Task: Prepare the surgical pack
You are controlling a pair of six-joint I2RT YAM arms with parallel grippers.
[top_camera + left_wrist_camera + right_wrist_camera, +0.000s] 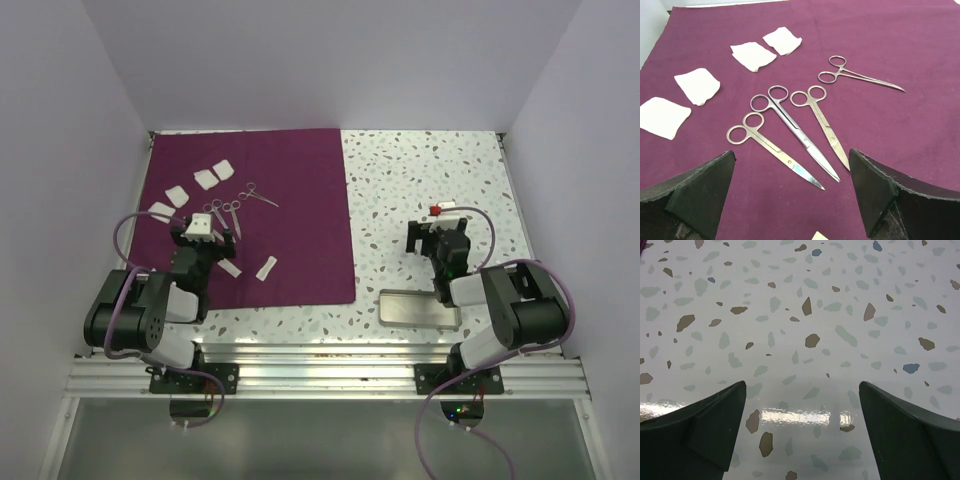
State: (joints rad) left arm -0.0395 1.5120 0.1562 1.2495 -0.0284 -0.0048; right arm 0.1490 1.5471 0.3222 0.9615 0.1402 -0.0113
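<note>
Fanning out, scissors [800, 135] lie before left jaws.

Bench [430, 190]: white terrazzo-pattern top, flecks of grey-green, brown and a few blue; glossy, with glare patch [800, 417] in right wrist view
Enclosure: plain pale lavender-white panels, back wall [330, 60], left wall [60, 150], right wall [590, 120], meeting bench at far and side edges
Near edge: aluminium rail frame [330, 375], slotted bars running left to right
Below frame: grey-green panel [330, 440], smooth, dull sheen
Light: even, diffuse, shadows faint
</note>
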